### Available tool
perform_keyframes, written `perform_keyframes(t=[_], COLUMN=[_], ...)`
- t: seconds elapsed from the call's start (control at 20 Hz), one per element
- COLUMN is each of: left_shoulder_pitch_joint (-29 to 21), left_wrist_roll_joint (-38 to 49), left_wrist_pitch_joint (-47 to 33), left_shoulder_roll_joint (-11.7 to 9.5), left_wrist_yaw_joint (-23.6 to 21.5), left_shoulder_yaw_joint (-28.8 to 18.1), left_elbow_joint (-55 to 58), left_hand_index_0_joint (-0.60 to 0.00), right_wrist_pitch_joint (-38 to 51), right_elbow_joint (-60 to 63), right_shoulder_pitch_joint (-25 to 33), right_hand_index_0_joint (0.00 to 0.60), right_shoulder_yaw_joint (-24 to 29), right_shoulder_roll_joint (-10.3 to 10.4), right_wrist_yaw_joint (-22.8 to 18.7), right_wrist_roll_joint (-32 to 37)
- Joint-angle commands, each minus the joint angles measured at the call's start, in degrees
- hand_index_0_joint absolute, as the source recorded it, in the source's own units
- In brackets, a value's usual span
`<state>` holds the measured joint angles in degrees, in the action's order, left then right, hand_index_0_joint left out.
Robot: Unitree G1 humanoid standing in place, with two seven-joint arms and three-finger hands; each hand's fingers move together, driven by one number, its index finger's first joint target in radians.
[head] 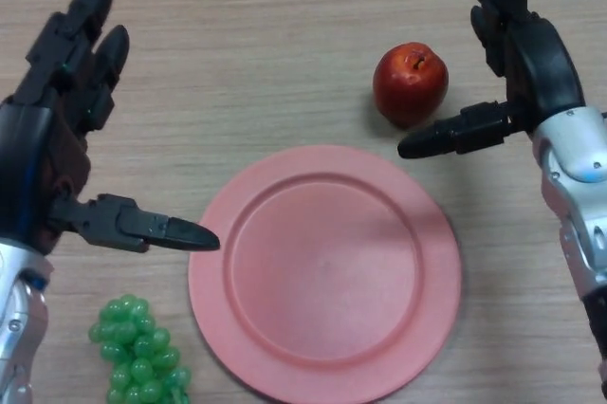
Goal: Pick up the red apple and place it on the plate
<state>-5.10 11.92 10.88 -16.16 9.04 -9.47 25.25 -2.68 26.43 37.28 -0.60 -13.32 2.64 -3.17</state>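
Observation:
A red apple [410, 82] rests on the wooden table just beyond the upper right rim of a pink plate [275, 328], which has nothing on it. My right hand [527, 61] hovers to the right of the apple, open, its fingers stretched up past the fruit and its thumb pointing left just below it, without touching. My left hand [47, 138] is open at the left edge, its thumb pointing toward the plate's left rim.
A bunch of green grapes [140, 352] lies at the bottom left, beside the plate and under my left hand's thumb. The wooden tabletop [266, 34] stretches across the far side.

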Motion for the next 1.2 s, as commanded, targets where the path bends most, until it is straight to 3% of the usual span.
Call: perform_keyframes(t=[0.05,0.5,0.8,0.95,1.0,1.05,1.2], left_shoulder_pitch_joint=[-2.26,-3.36,-3.12,-2.97,-2.84,-2.81,-2.96], left_wrist_roll_joint=[0.95,1.18,1.26,1.23,1.06,0.88,0.55], left_wrist_pitch_joint=[-7.81,-11.26,-13.26,-13.66,-14.02,-14.43,-15.09], left_shoulder_roll_joint=[-2.53,-3.82,-4.27,-4.32,-4.38,-4.54,-4.67], left_wrist_yaw_joint=[-0.39,-1.26,-1.58,-1.63,-1.75,-1.89,-2.37], left_shoulder_yaw_joint=[-4.69,-5.96,-7.15,-7.28,-7.35,-7.51,-7.67], left_elbow_joint=[1.48,-2.29,-3.98,-4.46,-4.94,-5.46,-6.06], left_hand_index_0_joint=[0.000,0.000,0.000,0.000,0.000,0.000,0.000], right_wrist_pitch_joint=[9.79,16.75,22.02,22.88,23.68,23.88,22.47], right_elbow_joint=[2.37,21.89,36.14,38.42,40.75,43.15,44.19], right_shoulder_pitch_joint=[7.39,17.09,23.02,23.79,24.43,24.93,24.63], right_hand_index_0_joint=[0.000,0.000,0.000,0.350,0.500,0.595,0.600], right_shoulder_yaw_joint=[1.90,1.19,-1.68,-2.12,-2.92,-4.64,-7.28], right_shoulder_roll_joint=[-2.56,-0.68,0.58,1.03,1.53,2.01,2.26], right_wrist_yaw_joint=[-3.94,-7.18,-12.87,-13.85,-14.75,-15.59,-18.78], right_wrist_roll_joint=[-4.48,-9.23,-17.46,-19.32,-21.78,-26.10,-34.59])
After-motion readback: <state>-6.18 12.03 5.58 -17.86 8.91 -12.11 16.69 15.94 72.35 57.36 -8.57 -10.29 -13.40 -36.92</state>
